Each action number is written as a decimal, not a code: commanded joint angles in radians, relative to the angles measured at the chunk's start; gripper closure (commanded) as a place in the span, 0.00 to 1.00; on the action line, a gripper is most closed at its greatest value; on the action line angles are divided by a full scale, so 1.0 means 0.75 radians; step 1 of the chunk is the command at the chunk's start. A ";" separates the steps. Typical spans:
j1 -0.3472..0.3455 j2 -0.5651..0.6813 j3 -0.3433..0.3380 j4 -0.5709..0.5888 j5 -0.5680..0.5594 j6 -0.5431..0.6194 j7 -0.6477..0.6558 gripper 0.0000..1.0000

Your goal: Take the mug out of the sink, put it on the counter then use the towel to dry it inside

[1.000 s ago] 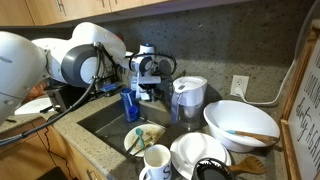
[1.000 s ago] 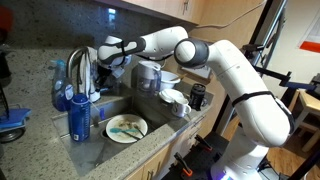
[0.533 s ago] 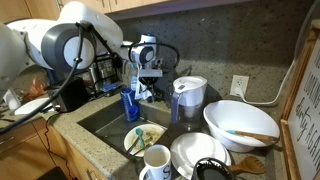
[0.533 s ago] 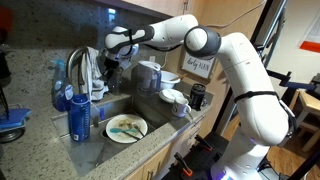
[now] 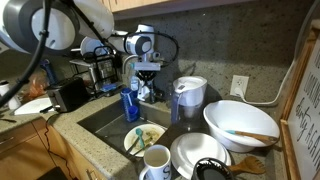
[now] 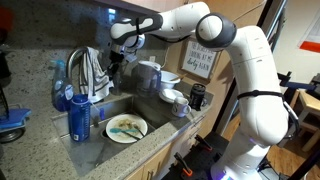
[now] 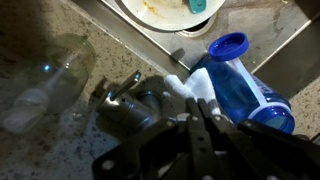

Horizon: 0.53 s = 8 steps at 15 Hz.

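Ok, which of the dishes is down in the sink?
The food-smeared round plate lying in the grey metal sink; the white bowls sit on the granite counter.

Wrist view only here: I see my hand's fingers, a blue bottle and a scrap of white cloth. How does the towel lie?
Observer: The towel is draped over the arch of the faucet, and the hand is right up against it.
Operator: Where's the mug?
Observer: The mug stands upright beside the stack of plates, well away from the hand. It is on the worktop, not in the basin.
Operator: Anything tall close to me?
Observer: A lidded pitcher stands between the hand and the big white bowl.
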 commanded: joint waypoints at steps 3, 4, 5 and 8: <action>0.013 -0.192 -0.055 -0.221 0.007 0.022 0.109 0.99; 0.012 -0.223 -0.064 -0.260 0.006 0.031 0.136 0.99; 0.012 -0.268 -0.075 -0.314 0.001 0.044 0.166 0.99; 0.025 -0.400 -0.115 -0.462 -0.025 0.078 0.269 0.99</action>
